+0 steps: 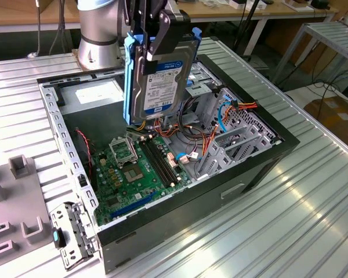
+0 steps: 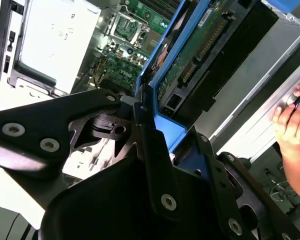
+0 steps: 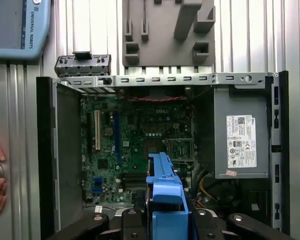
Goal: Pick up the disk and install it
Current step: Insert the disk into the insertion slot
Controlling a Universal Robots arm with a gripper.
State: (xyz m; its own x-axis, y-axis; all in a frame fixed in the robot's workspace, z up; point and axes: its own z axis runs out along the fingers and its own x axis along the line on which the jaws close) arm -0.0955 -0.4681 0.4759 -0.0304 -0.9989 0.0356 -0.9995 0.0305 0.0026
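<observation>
The claw (image 1: 155,41) is clenched on the upper end of the disk (image 1: 162,81), which hangs nearly upright, label outward, over the open case (image 1: 249,168). The disk is a flat slab of silver metal with a white-and-blue label in black print, edged by a blue plastic frame. In the second wrist view the disk (image 2: 200,55) shows its green circuit-board underside and connector row, with the black claw (image 2: 155,130) closed on the blue frame. In the first wrist view the frame's end (image 3: 165,185) rises between the claw's black links (image 3: 165,222).

The case is a black-walled metal box with perforated grey rails, lying open on a ribbed aluminium worktop (image 1: 313,220). Inside lie a green motherboard (image 1: 133,174) with a bare processor socket, a grey power supply (image 3: 240,135) with a white label, a bare-metal cage (image 1: 232,133), and red, orange and blue cables (image 1: 191,147).

Beside the case, on the exterior view's left, sit a grey moulded fixture (image 1: 17,197) and a loose metal bracket (image 1: 69,237). A hand (image 2: 292,125) rests at the worktop's edge.
</observation>
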